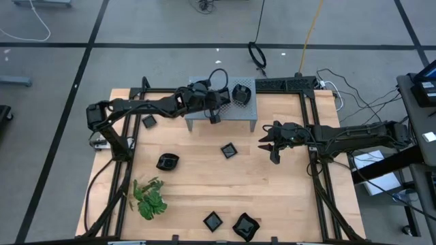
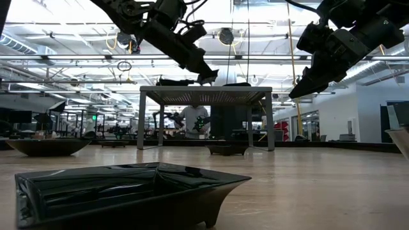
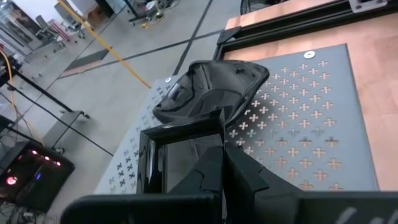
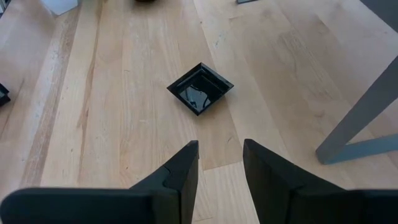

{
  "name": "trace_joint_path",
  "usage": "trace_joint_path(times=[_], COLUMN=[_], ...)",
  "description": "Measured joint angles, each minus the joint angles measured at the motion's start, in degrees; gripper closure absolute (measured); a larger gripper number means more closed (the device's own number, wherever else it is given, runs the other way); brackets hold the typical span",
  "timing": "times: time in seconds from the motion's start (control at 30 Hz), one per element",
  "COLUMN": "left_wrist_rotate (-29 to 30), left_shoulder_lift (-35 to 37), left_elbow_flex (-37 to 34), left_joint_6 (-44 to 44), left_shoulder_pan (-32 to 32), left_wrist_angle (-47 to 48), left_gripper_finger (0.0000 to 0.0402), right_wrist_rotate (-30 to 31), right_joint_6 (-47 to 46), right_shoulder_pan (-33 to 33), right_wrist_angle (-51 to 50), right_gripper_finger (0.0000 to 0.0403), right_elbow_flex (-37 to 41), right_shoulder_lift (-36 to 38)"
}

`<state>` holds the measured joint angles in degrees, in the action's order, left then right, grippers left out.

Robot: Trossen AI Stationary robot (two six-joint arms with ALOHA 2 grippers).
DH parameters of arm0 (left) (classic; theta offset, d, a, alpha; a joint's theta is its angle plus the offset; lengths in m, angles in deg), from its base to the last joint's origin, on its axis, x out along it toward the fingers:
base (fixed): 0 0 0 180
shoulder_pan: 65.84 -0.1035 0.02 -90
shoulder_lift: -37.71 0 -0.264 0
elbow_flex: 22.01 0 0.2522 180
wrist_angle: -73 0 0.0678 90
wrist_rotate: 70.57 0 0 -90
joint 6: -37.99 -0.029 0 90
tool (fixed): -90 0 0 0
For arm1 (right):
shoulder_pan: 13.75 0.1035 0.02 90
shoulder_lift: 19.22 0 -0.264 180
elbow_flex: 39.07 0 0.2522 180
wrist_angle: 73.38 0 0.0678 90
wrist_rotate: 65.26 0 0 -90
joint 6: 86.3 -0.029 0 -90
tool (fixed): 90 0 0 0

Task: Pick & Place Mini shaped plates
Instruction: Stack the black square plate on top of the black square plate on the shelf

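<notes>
My left gripper [image 1: 214,112] reaches over the grey perforated stand [image 1: 245,114] at the table's far middle and is shut on a glossy black square mini plate [image 3: 174,158]. A wavy-edged black plate [image 3: 211,87] sits on the stand top just beyond it. My right gripper [image 1: 267,144] hovers open above the table to the right of the stand. Another square plate [image 4: 200,88] lies flat on the wood ahead of its fingers. More plates lie on the table at the left [image 1: 149,122], [image 1: 167,161] and near the front edge [image 1: 213,220], [image 1: 246,226]. My left gripper pinches the square plate's rim [image 3: 219,134] on one side between its shut fingers [image 3: 214,171]. The fingers slant down over the stand from the table's left. The plate is tilted steeply at the stand's top [image 2: 172,82]; I cannot tell whether its base rests on it.
A green leafy sprig [image 1: 150,197] lies at the front left. A black plate [image 2: 128,191] stands close before the low camera. Black frame rails [image 1: 320,136] run along the table's sides. Bare wood lies between the stand and the front plates.
</notes>
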<state>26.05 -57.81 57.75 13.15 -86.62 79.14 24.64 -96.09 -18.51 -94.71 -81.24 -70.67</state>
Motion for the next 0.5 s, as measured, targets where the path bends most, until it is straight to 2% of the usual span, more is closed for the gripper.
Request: trace_joint_path(times=[0.17, 0.37, 0.5], left_wrist_rotate=[0.0, 0.0, 0.0], left_shoulder_lift=[0.0, 0.0, 0.0], left_elbow_flex=[0.0, 0.0, 0.0], left_joint_6=[1.5, 1.5, 1.5], left_shoulder_pan=[0.0, 0.0, 0.0], left_wrist_angle=[1.0, 2.4, 2.7], left_gripper_finger=[0.0382, 0.0396, 0.0387], right_wrist_rotate=[0.0, 0.0, 0.0], right_joint_6=[0.0, 0.0, 0.0], right_shoulder_pan=[0.0, 0.0, 0.0], right_wrist_angle=[0.0, 0.0, 0.0], right_gripper_finger=[0.0287, 0.0287, 0.0287], right_elbow_flex=[0.0, 0.0, 0.0], right_shoulder_lift=[0.0, 0.0, 0.0])
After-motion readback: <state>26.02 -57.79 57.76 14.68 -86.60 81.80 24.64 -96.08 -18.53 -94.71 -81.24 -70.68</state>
